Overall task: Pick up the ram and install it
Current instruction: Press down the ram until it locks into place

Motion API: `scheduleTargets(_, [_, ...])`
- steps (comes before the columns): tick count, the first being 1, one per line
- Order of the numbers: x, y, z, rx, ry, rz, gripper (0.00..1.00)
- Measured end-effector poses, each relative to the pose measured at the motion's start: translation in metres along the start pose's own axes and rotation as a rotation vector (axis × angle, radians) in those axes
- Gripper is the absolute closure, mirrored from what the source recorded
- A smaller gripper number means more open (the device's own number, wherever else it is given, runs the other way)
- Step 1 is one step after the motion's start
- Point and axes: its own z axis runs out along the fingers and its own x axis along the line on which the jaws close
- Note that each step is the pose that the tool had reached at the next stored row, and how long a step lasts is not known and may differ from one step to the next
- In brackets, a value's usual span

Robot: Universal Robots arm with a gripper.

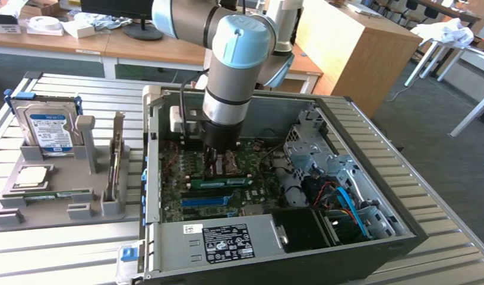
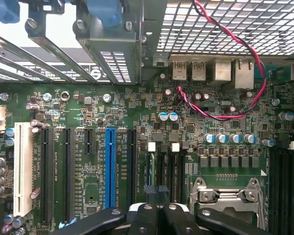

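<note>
Pincer [image 2: 159, 208] closed, above motherboard [image 2: 137, 122] memory slots, ram [image 1: 224, 181] seated

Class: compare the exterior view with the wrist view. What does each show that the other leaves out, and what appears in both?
Only the exterior view: the grey holder tray with a hard drive standing in it, the power supply label, and the arm reaching down into the open computer case.

Only the wrist view: the white slot and the red and black wire.

Both: the green motherboard, its blue slot, and the tool, shut over the memory slots.
</note>
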Motion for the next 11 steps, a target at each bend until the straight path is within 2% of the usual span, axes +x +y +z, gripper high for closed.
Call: scheduleTargets(11, [0.0000, 0.0000, 0.0007, -0.0002, 0.0003, 0.000, 0.90])
